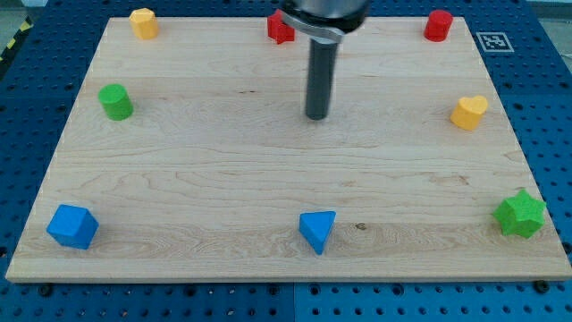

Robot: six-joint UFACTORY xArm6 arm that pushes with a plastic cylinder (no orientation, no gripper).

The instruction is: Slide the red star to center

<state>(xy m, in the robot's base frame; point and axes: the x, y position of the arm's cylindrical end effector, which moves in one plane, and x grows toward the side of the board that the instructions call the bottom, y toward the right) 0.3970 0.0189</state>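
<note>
The red star (280,29) sits at the view's top edge of the wooden board (223,170), near the middle, partly hidden by the arm. My tip (316,116) rests on the board below and slightly to the right of the red star, apart from it. No block touches the tip.
A yellow block (143,22) at top left, a red cylinder (438,25) at top right, a green cylinder (115,102) at left, a yellow heart (469,112) at right, a blue cube (72,225) at bottom left, a blue triangle (317,230) at bottom middle, a green star (520,214) at bottom right.
</note>
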